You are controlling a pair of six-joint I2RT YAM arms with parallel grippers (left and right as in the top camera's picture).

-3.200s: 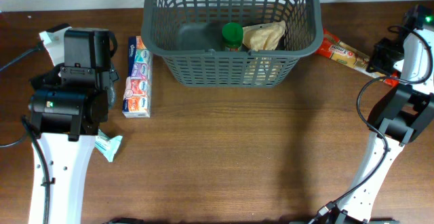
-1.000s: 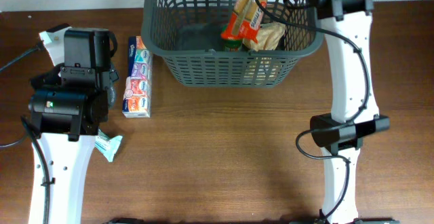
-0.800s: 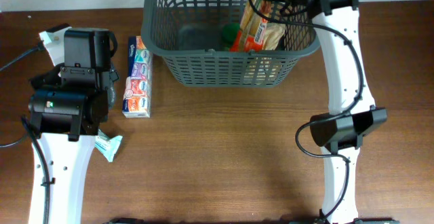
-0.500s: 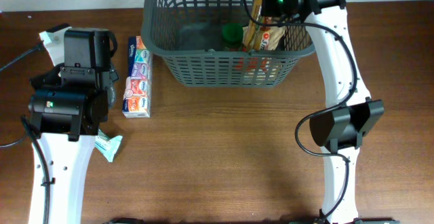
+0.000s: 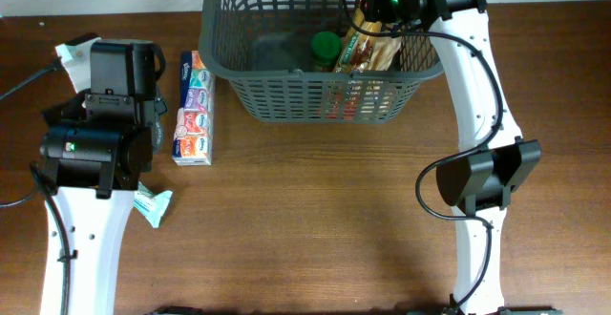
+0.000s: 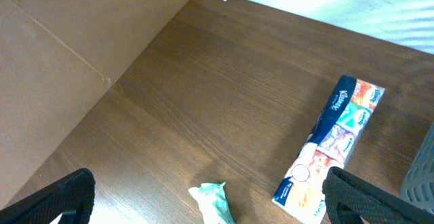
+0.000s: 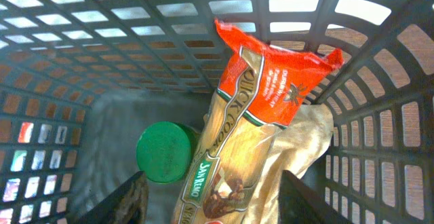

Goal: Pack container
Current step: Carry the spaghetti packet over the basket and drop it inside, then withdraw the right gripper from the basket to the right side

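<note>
Overhead, the light is even and fairly bright. The tabletop (image 5: 305, 210) shows sharp grain, with a soft shadow along the near side of the basket (image 5: 325, 100). The strip beyond the far edge is blown out white. In the left wrist view the left fingers (image 6: 57, 197) are dark blurs in the bottom corners, and the top right corner is washed pale. In the right wrist view light comes through the lattice at the top and the basket's bottom is dim. The packet (image 7: 268, 95) is crisp, while the right fingers (image 7: 129, 200) are out of focus.
</note>
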